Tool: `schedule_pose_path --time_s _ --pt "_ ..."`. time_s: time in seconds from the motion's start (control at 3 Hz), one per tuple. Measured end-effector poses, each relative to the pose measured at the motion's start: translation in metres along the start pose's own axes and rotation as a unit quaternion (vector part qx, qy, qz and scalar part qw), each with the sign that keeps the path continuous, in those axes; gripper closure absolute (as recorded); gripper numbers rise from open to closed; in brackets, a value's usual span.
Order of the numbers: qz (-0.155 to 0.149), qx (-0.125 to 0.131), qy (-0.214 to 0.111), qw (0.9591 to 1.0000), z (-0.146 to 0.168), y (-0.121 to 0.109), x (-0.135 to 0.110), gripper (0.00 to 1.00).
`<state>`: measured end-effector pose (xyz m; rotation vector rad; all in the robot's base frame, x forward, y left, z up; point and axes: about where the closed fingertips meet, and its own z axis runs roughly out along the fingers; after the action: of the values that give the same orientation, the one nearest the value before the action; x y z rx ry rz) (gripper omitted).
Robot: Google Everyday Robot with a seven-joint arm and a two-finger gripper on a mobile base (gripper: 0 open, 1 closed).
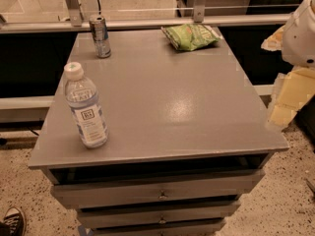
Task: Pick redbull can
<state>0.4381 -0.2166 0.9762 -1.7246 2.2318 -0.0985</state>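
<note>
Silver and blue, the redbull can [100, 36] stands upright near the far left corner of the tabletop [172, 107]. Your gripper [290, 100] sits beyond the right edge, well apart from the can; it is fully open. A water bottle [86, 107] stands by the near left corner, and a green bag [191, 36] lies at the far edge.

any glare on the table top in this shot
Camera view: yes, a soft glare patch on the table right of centre, well away from the redbull can at the far left corner; the gripper is off the table's right edge.
</note>
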Motion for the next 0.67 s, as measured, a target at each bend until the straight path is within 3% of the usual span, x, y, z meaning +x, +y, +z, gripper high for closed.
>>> schedule_pose_path --time_s 0.33,0.67 --pt "0.000 0.000 0.000 1.0000 0.000 0.000 0.000 0.00" --pt "0.000 -0.002 -0.028 0.9996 0.021 -0.013 -0.021 0.00"
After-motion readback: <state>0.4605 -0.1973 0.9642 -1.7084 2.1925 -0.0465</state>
